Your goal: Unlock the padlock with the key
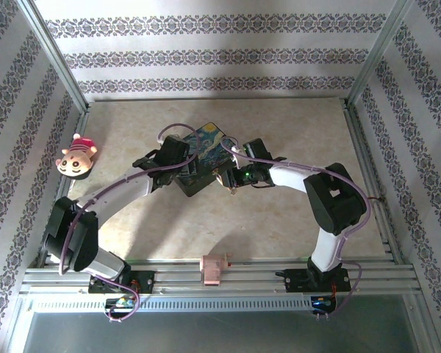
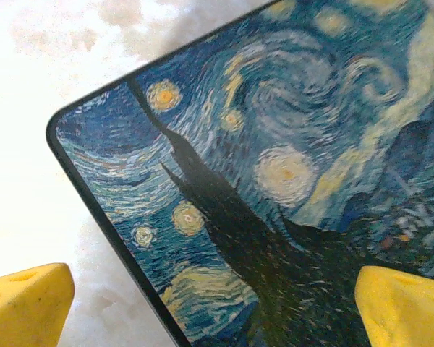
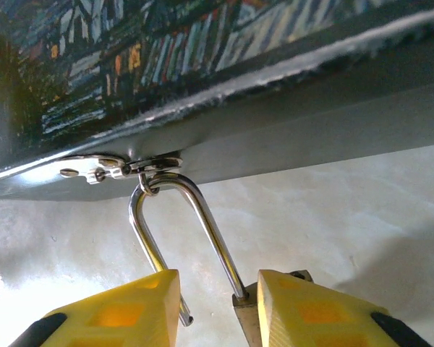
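The painted box point(image 1: 209, 143) lies mid-table, its starry lid point(image 2: 275, 166) under my left gripper point(image 2: 217, 318), which is open and straddles the lid's corner with nothing held. In the right wrist view the padlock's silvery shackle point(image 3: 202, 210) hangs through the ring of the box's front clasp point(image 3: 123, 168). One shackle leg ends free point(image 3: 186, 320). The other enters the brass padlock body point(image 3: 247, 318), which is partly behind a finger. My right gripper point(image 3: 218, 311) stands partly open around the padlock, the body against its right finger point(image 3: 318, 311). The key is hidden.
A plush toy point(image 1: 77, 156) lies at the table's left edge. A pink block point(image 1: 214, 269) sits on the front rail between the arm bases. Patterned walls and metal posts point(image 1: 55, 55) enclose the table on three sides.
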Controlling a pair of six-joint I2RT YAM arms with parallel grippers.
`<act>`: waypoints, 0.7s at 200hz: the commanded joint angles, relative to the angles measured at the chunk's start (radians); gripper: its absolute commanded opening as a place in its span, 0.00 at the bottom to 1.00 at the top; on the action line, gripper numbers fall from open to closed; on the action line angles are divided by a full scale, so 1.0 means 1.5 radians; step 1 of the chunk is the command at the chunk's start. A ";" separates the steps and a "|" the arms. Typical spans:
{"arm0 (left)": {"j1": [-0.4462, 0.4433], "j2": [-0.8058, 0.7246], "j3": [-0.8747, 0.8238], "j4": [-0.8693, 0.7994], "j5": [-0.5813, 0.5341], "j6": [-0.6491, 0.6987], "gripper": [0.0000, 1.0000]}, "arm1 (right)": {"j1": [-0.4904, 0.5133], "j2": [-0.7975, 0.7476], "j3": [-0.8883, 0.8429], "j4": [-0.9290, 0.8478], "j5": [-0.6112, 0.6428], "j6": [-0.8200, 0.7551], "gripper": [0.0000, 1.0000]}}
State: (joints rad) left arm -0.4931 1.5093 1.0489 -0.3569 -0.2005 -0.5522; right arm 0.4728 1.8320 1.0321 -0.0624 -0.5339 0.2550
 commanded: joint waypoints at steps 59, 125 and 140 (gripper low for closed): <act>0.018 0.061 0.017 -0.041 -0.039 0.027 0.99 | 0.000 0.023 0.017 0.009 -0.022 -0.008 0.35; 0.024 0.103 0.030 -0.067 -0.062 0.041 0.99 | 0.020 0.032 0.041 -0.020 0.018 -0.022 0.35; 0.028 0.103 0.028 -0.065 -0.069 0.047 0.99 | 0.027 0.036 0.051 -0.028 0.025 -0.026 0.35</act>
State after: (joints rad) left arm -0.4755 1.6291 1.0882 -0.3836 -0.2504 -0.5220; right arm 0.4908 1.8660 1.0710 -0.0727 -0.5270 0.2497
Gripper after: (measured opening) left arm 0.992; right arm 0.352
